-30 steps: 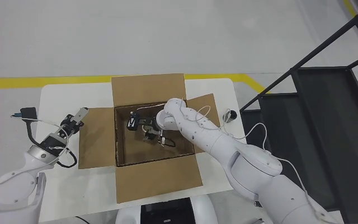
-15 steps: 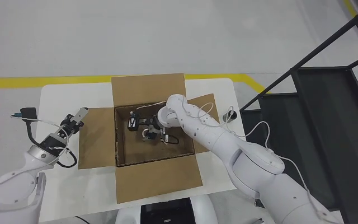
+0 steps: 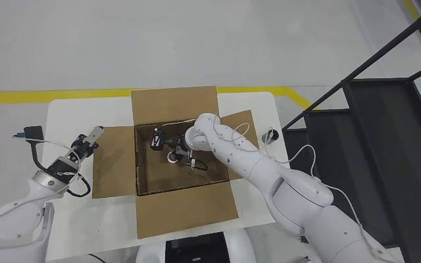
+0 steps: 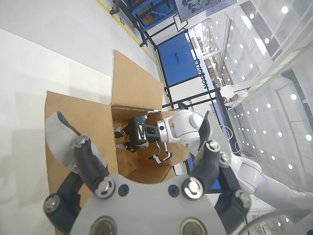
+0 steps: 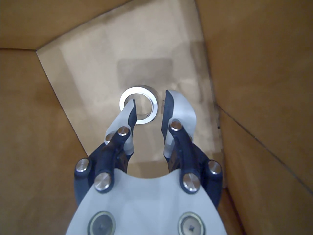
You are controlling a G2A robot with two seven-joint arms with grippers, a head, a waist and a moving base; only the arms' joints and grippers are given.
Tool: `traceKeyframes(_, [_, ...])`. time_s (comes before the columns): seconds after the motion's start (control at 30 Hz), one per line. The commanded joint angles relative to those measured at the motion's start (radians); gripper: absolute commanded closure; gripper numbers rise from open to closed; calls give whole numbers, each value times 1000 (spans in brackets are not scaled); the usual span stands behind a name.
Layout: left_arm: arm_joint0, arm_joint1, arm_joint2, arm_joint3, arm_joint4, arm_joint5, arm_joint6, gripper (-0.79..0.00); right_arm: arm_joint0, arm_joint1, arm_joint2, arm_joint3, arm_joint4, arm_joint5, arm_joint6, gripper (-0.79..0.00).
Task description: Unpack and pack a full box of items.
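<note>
Observed right gripper (image 5: 150,97) low inside the open cardboard box (image 3: 174,105), fingers (image 5: 179,108) apart and clamped on nothing. Noted metal ring (image 5: 154,105) lying flat on the box floor right at the fingertips, one tip over the ring's hole, the other just outside the rim, a stretch of rim between the two; cannot tell whether either tip touches it. Logged left gripper (image 3: 91,135) outside the box by the outer edge of a side flap, fingers spread wide, nothing between them, well apart from the ring.
</note>
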Motion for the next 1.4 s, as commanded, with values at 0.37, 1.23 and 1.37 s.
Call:
traceKeyframes(0.37, [0, 0, 0, 0, 0, 0, 0, -785, 1, -14, -5, 36, -22, 5, 1, -203])
traceKeyframes(1.23, [0, 0, 0, 0, 0, 0, 0, -785, 31, -22, 15, 13, -98, 15, -7, 0])
traceKeyframes(1.37, [0, 0, 0, 0, 0, 0, 0, -785, 16, 22, 75, -53, -100, -23, -9, 0])
